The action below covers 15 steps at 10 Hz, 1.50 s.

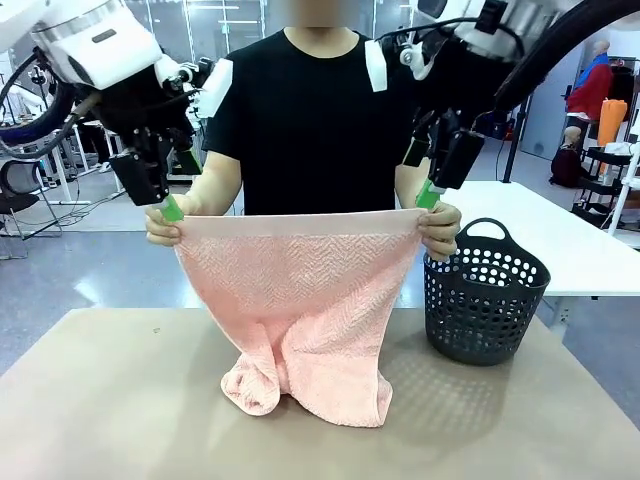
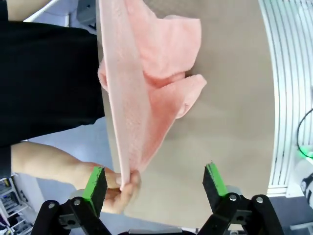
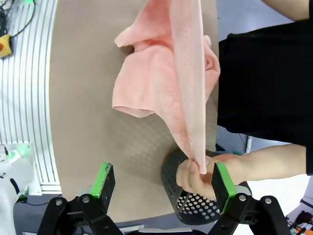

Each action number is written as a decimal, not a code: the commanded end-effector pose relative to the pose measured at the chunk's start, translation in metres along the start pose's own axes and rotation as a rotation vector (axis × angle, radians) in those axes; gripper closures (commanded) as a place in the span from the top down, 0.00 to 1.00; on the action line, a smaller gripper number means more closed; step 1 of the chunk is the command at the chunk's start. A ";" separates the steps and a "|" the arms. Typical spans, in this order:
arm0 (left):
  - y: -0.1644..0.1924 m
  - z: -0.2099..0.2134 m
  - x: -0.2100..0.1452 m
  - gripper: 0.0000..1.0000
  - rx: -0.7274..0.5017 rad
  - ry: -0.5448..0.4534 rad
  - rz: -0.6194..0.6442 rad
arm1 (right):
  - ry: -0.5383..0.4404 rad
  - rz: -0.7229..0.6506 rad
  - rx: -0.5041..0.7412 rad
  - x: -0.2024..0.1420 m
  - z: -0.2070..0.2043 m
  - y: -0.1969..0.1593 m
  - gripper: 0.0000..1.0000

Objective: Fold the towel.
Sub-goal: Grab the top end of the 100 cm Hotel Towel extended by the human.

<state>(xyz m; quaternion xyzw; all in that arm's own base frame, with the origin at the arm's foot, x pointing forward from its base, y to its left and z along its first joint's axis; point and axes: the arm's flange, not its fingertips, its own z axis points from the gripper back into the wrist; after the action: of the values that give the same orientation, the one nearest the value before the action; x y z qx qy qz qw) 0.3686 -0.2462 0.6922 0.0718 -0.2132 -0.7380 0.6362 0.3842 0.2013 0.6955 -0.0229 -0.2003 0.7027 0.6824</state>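
Note:
A person across the table holds the pale pink towel (image 1: 300, 290) up by its two top corners, the top edge stretched level and the bottom bunched on the table (image 1: 100, 400). My left gripper (image 1: 168, 208) hovers just above the person's hand (image 1: 160, 228) at one corner. In the left wrist view that gripper (image 2: 154, 181) is open, and the held corner (image 2: 128, 169) lies between its green pads (image 2: 95, 182), close to one of them. My right gripper (image 1: 428, 195) is above the other hand (image 1: 440, 228). It (image 3: 162, 183) is open too, with the pinched corner (image 3: 198, 161) near one pad (image 3: 220, 188).
A dark perforated plastic basket (image 1: 485, 300) stands on the table at the right, just below the right-hand corner, and its rim (image 3: 168, 171) shows in the right wrist view. A white table (image 1: 560, 235) stands behind it. The person's torso is directly behind the towel.

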 end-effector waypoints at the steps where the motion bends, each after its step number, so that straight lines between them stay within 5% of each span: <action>1: 0.019 -0.008 0.006 1.00 -0.042 0.009 0.026 | 0.046 -0.040 -0.016 0.014 -0.009 -0.013 1.00; 11: 0.056 -0.103 -0.034 1.00 -0.210 0.010 0.100 | 0.125 0.018 0.092 0.000 -0.119 -0.055 1.00; 12: 0.059 -0.106 -0.037 0.40 -0.189 0.010 0.133 | 0.133 0.005 0.080 0.000 -0.122 -0.058 1.00; 13: 0.059 -0.105 -0.037 0.41 -0.200 -0.001 0.127 | 0.118 -0.015 0.059 0.000 -0.123 -0.060 0.66; 14: 0.059 -0.105 -0.036 0.00 -0.202 0.006 0.125 | 0.123 -0.013 0.056 0.000 -0.121 -0.060 0.40; 15: 0.060 -0.104 -0.035 0.00 -0.200 0.008 0.129 | 0.130 -0.019 0.058 -0.001 -0.119 -0.062 0.06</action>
<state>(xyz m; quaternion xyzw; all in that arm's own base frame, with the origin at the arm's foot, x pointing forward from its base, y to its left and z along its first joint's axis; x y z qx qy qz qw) 0.4666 -0.2390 0.6102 0.0076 -0.1380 -0.7134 0.6870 0.4757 0.2285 0.6026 -0.0323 -0.1360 0.7046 0.6957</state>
